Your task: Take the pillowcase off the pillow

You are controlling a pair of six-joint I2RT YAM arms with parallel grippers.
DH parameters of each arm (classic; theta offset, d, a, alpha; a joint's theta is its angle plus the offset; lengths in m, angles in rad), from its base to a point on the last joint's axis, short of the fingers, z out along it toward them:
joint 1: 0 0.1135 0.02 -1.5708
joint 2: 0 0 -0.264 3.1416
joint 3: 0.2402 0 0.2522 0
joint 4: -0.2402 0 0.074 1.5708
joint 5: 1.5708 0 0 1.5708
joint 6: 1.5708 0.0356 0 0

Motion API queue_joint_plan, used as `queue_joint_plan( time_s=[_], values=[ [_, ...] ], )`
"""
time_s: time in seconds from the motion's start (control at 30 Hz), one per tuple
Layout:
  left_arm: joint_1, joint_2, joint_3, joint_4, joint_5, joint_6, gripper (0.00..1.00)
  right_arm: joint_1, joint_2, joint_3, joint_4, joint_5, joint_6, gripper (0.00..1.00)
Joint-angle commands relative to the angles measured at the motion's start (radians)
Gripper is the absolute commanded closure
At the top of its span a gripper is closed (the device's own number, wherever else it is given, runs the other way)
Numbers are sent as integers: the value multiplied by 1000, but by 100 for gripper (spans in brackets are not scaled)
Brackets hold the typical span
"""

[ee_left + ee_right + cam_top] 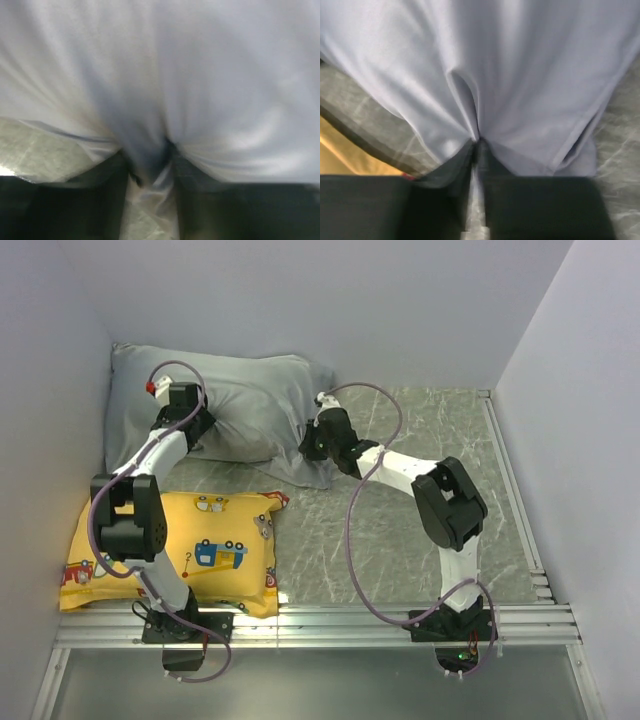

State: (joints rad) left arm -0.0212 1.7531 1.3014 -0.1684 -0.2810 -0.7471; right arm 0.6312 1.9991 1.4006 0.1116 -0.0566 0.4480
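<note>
- Pillowcase [240, 400] lies in the far-left corner of the table [430, 440], bulging and full. The pillow is not visible anywhere; judged to be wholly inside the cover.
- Long axis of the bundle runs left–right along the back wall. Its slack, flatter end trails toward the right and the near side, which looks like the open end, though no hem opening is plainly seen.
- Left gripper [190, 428] sits on the near edge of the left half, with the stuffed bulk rising just beyond it.
- Right gripper [312, 445] sits at the slack right end and is the arm nearer the likely opening. From here the cloth lies away and to the left.
- The coming move turns on this: the two grips are spaced along the long axis, so pulling the right end rightward would draw the cover along the pillow's length.
- Left wrist view shows what the top view cannot. A thick bunch of grey cloth is held between the dark fingers [100, 205], jaws still apart and closing on it. It is blurred, so whether pillow filling is caught too cannot be told.
- Right wrist view shows a sharp fold pinched between close-set fingers [535, 205], with loose single-layer fabric fanning out.
- Yellow cushion [180, 550] lies near-left, just beside the case's near edge — only the top view shows it whole.
</note>
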Motion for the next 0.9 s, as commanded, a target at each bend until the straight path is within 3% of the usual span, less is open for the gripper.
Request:
queue_joint_plan(
  time_s=[0.0,0.1,0.2,0.33,0.47,0.67,0.77,0.87],
  values=[
    [-2,-6,67,58,71,40,71,-5,-98,0,40,49,6,100],
    [-16,-1,113,35,95,64,91,-16,-216,-101,51,87,32,100],
    [-58,23,185,4,105,115,99,-22,-394,-268,86,129,63,100],
    [-166,60,286,-36,98,179,99,-21,-639,-519,157,179,121,100],
    [-266,80,380,-80,56,207,99,-18,-795,-623,177,175,147,100],
    [-286,48,322,-88,94,147,97,-18,-676,-536,123,26,98,100],
    [-284,-19,247,-88,94,143,89,-1,-629,-508,160,-87,98,100],
    [-286,-105,162,-80,98,143,76,42,-588,-479,186,-150,67,89]
  ],
)
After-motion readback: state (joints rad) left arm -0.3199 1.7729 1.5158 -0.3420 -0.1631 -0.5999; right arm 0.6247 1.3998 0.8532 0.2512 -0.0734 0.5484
